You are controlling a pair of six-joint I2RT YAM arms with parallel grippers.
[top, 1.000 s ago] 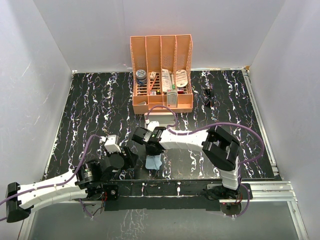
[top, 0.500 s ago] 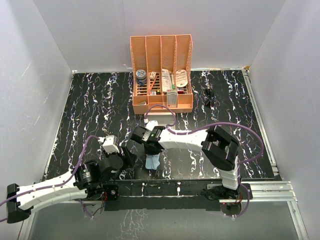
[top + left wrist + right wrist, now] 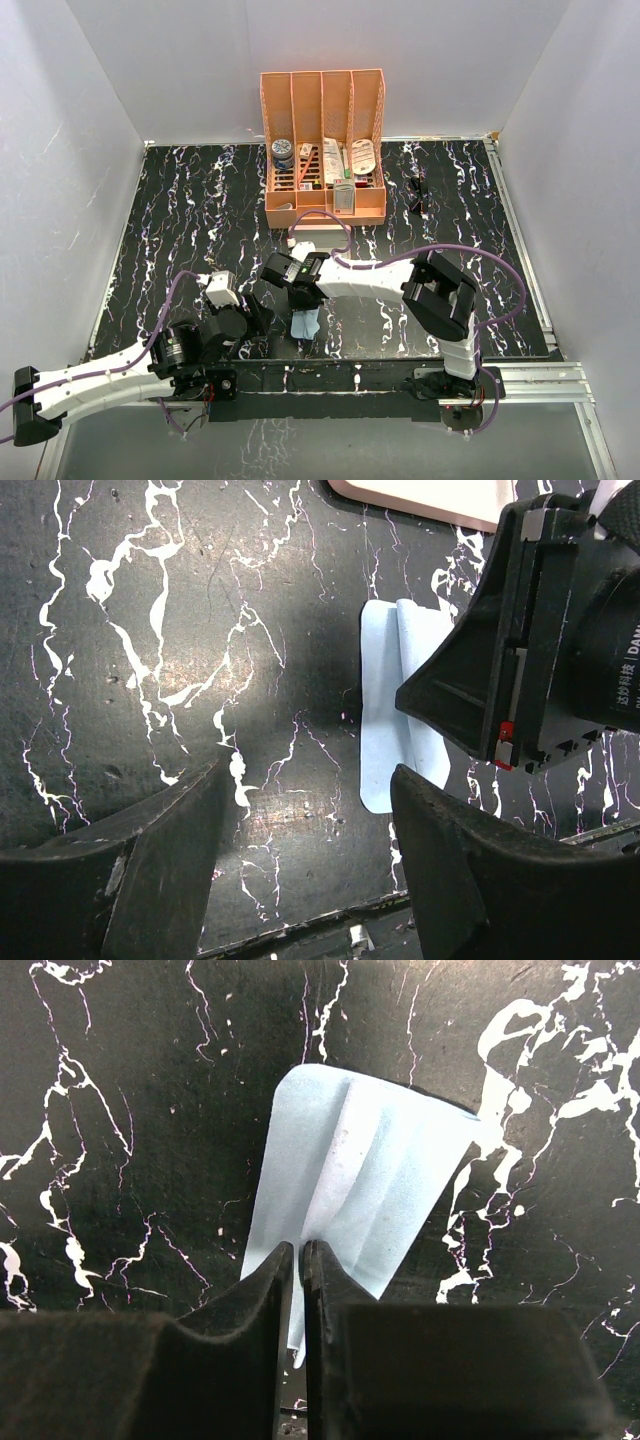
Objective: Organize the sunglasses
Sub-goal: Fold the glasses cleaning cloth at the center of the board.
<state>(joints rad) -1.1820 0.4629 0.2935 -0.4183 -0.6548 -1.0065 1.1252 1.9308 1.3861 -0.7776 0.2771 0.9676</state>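
The black sunglasses [image 3: 417, 193] lie on the table at the back right, far from both grippers. The pink case [image 3: 318, 232] lies in front of the organizer; its edge shows in the left wrist view [image 3: 430, 500]. My right gripper [image 3: 299, 1248] is shut on the middle of the light blue cloth [image 3: 370, 1170], which is bunched into folds. In the top view the right gripper [image 3: 303, 306] is just above the cloth [image 3: 309, 326] near the table's front edge. My left gripper [image 3: 308, 775] is open and empty, just left of the cloth [image 3: 395, 710].
An orange desk organizer [image 3: 323, 205] with several small items stands at the back centre. The right arm's wrist [image 3: 540, 630] sits close to the right of my left gripper. The table's front edge [image 3: 300, 930] is just below the left fingers.
The right gripper has shifted slightly left while holding the cloth. The left arm has barely moved. The sunglasses and case have not moved.
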